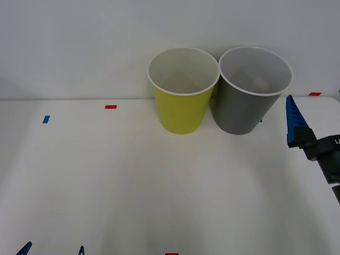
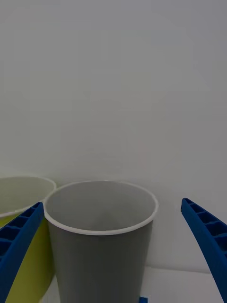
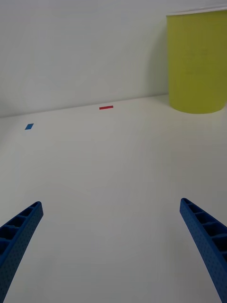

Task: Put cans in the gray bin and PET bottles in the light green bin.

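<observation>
While the right gripper [image 2: 113,246] hangs wide open and empty beside the gray bin [image 1: 249,101], which touches the light green bin [image 1: 180,106], the left gripper [image 3: 111,246] waits, spread and empty, near the table's [image 1: 106,180] front edge.

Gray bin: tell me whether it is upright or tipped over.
Upright. The gray bin stands on its narrow base on the table, open mouth up, its rim touching the light green bin beside it.
</observation>
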Controlling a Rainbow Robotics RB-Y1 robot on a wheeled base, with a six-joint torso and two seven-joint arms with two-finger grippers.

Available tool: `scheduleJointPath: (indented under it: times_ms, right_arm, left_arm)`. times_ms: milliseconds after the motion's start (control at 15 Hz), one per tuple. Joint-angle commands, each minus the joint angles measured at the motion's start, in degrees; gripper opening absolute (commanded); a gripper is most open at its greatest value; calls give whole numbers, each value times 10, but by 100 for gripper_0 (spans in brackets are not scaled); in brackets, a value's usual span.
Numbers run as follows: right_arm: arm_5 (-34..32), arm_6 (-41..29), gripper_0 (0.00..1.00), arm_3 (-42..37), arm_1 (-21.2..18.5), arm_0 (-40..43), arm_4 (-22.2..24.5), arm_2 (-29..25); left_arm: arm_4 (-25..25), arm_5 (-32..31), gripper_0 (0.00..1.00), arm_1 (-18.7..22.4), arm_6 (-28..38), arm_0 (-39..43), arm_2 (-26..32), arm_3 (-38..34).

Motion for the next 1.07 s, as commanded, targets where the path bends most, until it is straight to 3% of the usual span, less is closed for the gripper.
scheduleJointPath:
  times_ms: [67,267,333,467,1067]
  right_arm:
    - [-102,-1,100,79,8,60,10,13]
    - [-143,4,100,96,27,106,11,16]
    - [-153,-1,100,96,29,115,34,15]
    - [-153,-2,100,96,26,123,32,17]
    - [-196,-15,100,96,85,242,53,38]
  left_arm:
    - [0,0,100,0,0,0,0,0]
    - [0,0,100,0,0,0,0,0]
    - [0,0,100,0,0,0,0,0]
    - [0,0,100,0,0,0,0,0]
    - [0,0,100,0,0,0,0,0]
